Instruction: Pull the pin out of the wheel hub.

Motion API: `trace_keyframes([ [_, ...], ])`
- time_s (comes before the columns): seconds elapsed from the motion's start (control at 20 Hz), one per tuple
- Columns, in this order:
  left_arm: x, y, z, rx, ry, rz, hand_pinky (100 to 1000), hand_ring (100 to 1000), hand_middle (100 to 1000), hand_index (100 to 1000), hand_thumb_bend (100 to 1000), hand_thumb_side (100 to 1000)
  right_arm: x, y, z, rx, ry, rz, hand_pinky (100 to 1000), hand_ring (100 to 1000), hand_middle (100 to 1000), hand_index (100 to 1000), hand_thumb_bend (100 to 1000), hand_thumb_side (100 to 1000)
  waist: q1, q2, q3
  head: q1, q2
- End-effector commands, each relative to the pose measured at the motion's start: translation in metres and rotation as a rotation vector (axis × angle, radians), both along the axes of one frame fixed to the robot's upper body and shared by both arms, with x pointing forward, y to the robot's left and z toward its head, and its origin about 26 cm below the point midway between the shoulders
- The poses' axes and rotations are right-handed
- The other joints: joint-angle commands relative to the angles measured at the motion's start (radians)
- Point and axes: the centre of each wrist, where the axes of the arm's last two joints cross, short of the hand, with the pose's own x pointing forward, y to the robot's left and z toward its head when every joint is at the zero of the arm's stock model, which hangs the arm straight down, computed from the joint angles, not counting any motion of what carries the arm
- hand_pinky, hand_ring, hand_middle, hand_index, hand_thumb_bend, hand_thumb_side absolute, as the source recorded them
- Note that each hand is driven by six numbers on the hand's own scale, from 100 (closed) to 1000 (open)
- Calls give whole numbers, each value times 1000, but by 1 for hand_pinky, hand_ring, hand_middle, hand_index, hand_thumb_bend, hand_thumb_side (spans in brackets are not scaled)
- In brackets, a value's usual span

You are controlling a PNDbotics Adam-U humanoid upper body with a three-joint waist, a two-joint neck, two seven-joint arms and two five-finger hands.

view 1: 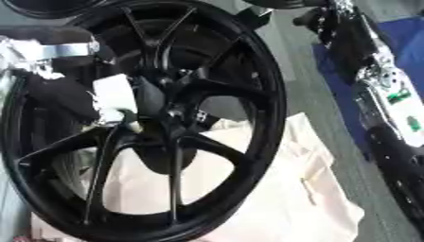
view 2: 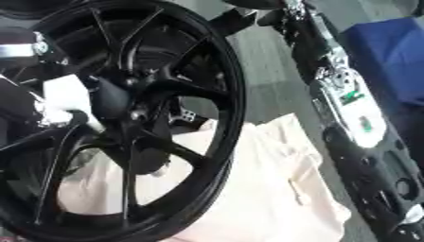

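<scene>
A large black wheel (view 1: 149, 118) is seen filling most of the view, stood nearly on edge and tilted, its rim running from the upper left down to the lower edge of the frame, with its face turned toward the camera. The wheel hub (view 1: 162, 106) lies at the centre where the spokes meet. The wheel is rested on a pale cloth (view 1: 290, 189), which extends to the lower right. The left hand (view 1: 79, 97) is seen at the left side, black with silver parts, reaching in over the front of the wheel, just left of the hub; whether its fingers are curled or holding anything cannot be told. A white piece (view 1: 112, 92) is seen between that hand and the hub; the pin itself cannot be made out, nor its axis. Open grey floor (view 1: 306, 85) lies right of the rim. The right arm (view 2: 352, 108) hangs down the right side; its hand is not identified.
</scene>
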Motion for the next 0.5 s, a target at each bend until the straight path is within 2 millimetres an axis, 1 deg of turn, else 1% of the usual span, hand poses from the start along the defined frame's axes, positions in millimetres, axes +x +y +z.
trace_keyframes([
  [0.05,-5,7,16,47,162,150,709,573,497,614,377,407,-1,-1,6,-4,-18,3,1000,739,516,708,100,763,-4,-33,0,2,-7],
  [0.15,-6,7,18,41,162,147,708,570,494,610,364,389,-1,-1,6,-3,-18,3,1000,739,517,708,100,763,-3,-34,-1,1,-11],
  [0.35,-9,8,20,35,163,146,708,570,494,610,364,389,-1,-1,6,-3,-18,2,1000,739,517,708,100,763,-3,-35,-1,1,-13],
  [0.4,-9,8,20,36,163,145,698,558,450,554,319,137,-1,-1,6,-2,-18,2,1000,740,517,709,100,762,-3,-35,-1,0,-16],
  [0.45,-9,8,19,39,162,145,698,557,447,551,318,125,-2,-1,6,-1,-18,2,1000,740,517,709,100,762,-2,-37,-2,0,-19],
  [0.5,-9,8,18,40,159,146,695,552,436,514,322,100,-2,-1,6,0,-19,2,1000,740,517,709,100,762,-2,-38,-4,0,-21],
])
